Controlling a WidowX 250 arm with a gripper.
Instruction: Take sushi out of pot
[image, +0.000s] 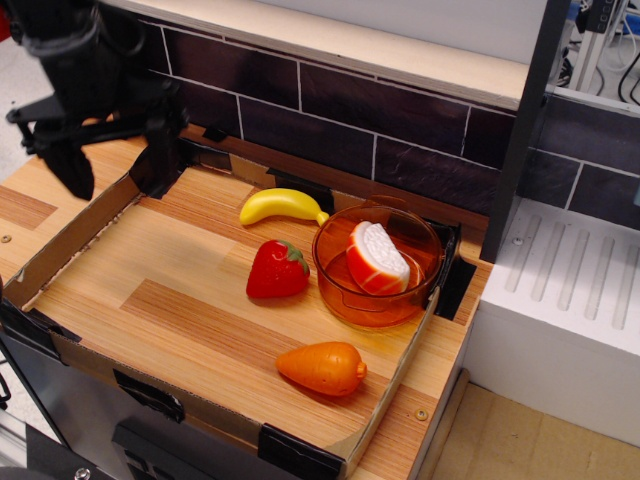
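Note:
The sushi is an oval piece with an orange side and a white ridged side. It lies tilted inside the transparent amber pot at the right of the wooden tray. My black gripper hangs open and empty at the far left, raised above the tray's back-left corner, far from the pot. Its two fingers point down and stand wide apart.
A yellow banana lies behind a red strawberry, both left of the pot. An orange carrot lies near the front edge. The tray has low cardboard walls. A dark tiled wall stands behind, a white ridged block at right.

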